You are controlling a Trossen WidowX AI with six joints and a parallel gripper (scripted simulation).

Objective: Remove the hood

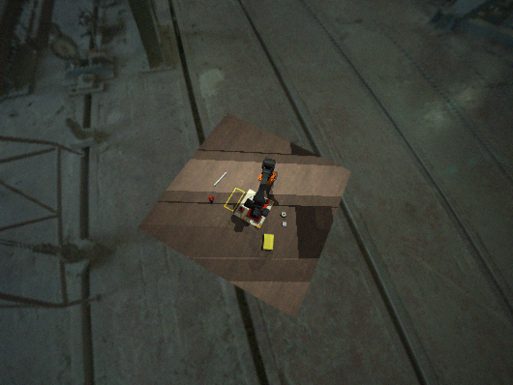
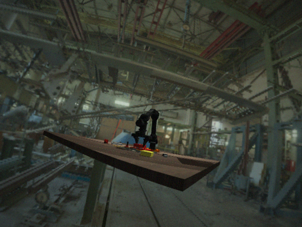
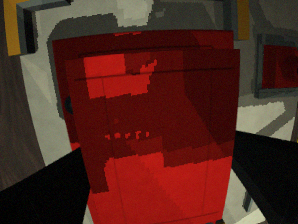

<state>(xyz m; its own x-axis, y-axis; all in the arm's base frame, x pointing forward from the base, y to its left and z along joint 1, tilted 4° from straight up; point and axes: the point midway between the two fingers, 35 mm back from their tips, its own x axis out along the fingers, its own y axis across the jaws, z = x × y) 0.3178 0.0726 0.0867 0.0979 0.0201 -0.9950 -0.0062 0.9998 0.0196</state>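
Note:
The toy car point(image 1: 249, 195) point(image 3: 135, 12), white and grey with red parts, stands near the middle of the table under my arm. Its red hood point(image 3: 160, 185) fills the middle of the wrist view. My gripper point(image 1: 256, 211) point(image 2: 140, 144) point(image 3: 157, 145) points down over the car and is shut on the hood, one black finger against each long side. More red shows behind the hood's far edge; whether the hood is clear of the car I cannot tell. The marked area point(image 1: 229, 197), a yellow outline, lies just left of the car in the top view.
A yellow block point(image 1: 268, 242) point(image 2: 146, 154) lies below the car in the top view. A nut point(image 1: 284, 214) and a small grey piece point(image 1: 285, 223) lie right of it. A small red object point(image 1: 211, 198) point(image 2: 106, 141) and a white rod point(image 1: 220, 179) lie beyond the outline.

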